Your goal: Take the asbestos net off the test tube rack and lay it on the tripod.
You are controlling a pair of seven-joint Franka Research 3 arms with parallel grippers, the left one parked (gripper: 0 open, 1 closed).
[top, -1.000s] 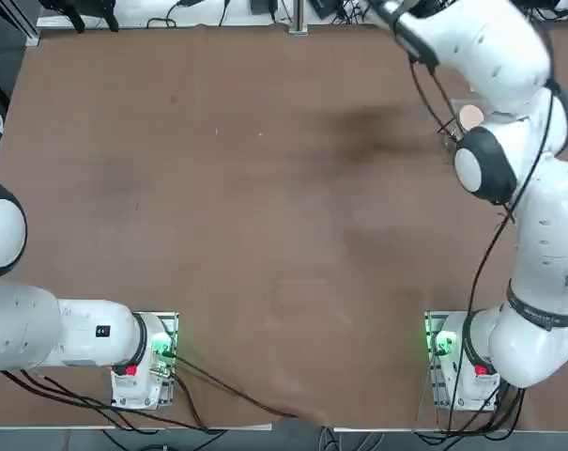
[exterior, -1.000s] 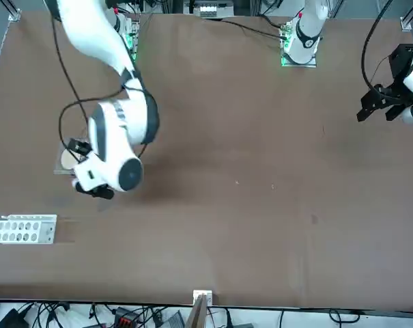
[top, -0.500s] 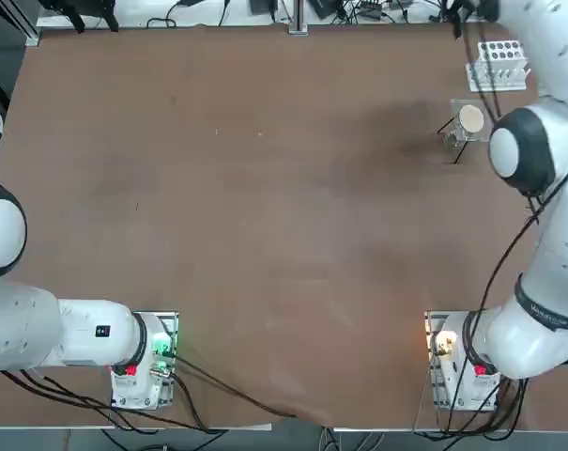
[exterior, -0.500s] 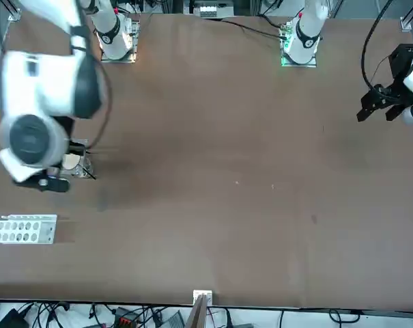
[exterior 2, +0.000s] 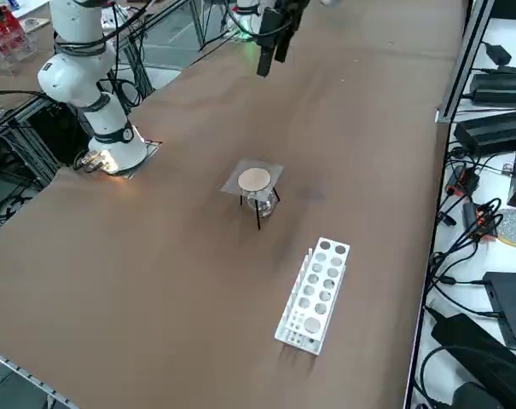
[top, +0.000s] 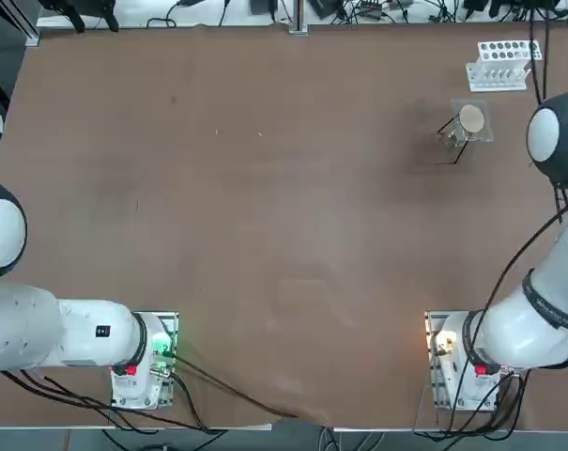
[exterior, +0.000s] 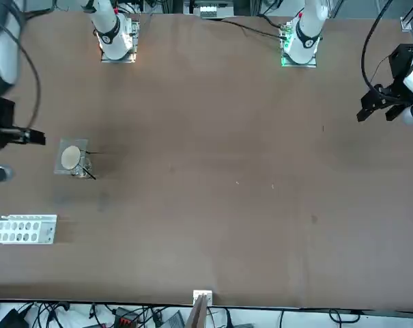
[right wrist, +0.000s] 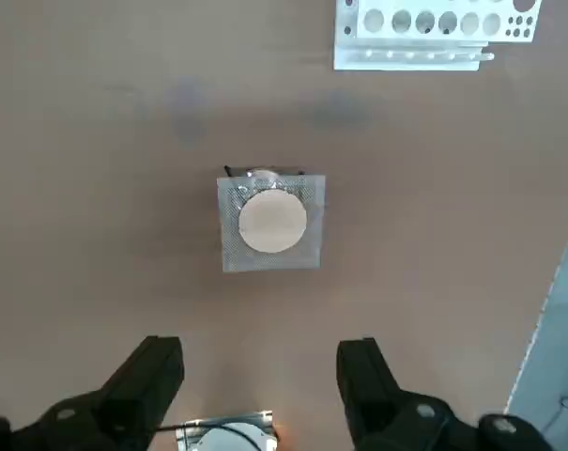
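The right arm has swung clear to the top view's right edge. The grey wire-mesh asbestos net (top: 470,119) with its beige disc sits on the dark wire tripod (exterior 2: 259,205), upper right, near the white holed test tube rack (top: 501,64). The right gripper (right wrist: 262,372) hangs above the brown bench (top: 265,235), jaws wide, empty. The task looks done.

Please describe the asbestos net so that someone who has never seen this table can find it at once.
Look at the brown table, at the far corner on the robot's right, where the white test tube rack stands. Just nearer the robot is a small wire tripod. The net lies on top: a grey mesh square with a beige disc.
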